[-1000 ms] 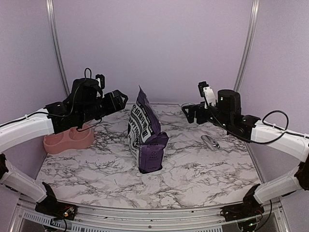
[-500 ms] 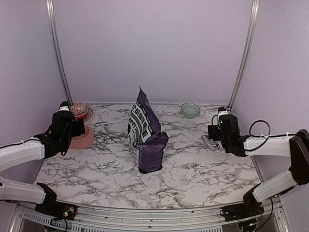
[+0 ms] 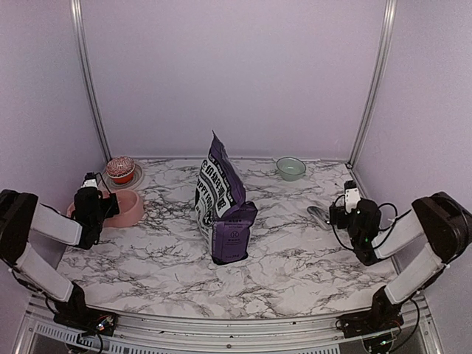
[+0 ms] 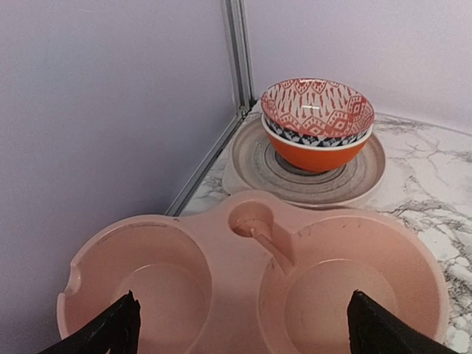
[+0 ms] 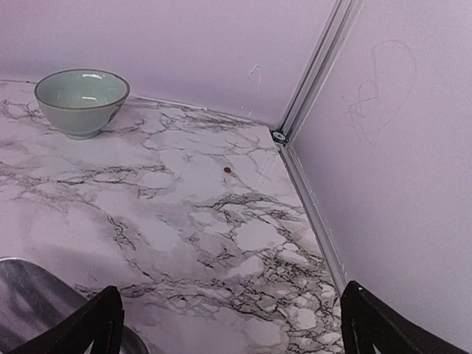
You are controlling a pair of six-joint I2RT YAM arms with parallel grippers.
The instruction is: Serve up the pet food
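Status: pet food (image 3: pixel 221 210) stands upright, ungripped, mid bench (image 3: pixel 310 258). My left end effector (image 4: pixel 243 328) and right end effector (image 5: pixel 228 324) are spread apart, empty. Next move, likely: reach inward, grasp bag top.

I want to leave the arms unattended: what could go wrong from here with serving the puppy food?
The purple bag stands tall on a narrow base and leans; a one-sided push may topple it.
The open left end effector hangs at the pink double bowl, with stacked bowls on a plate close behind; shoving the pink bowl back could knock them.
The metal scoop lies flat beside the open right end effector; it may skid when pinched.
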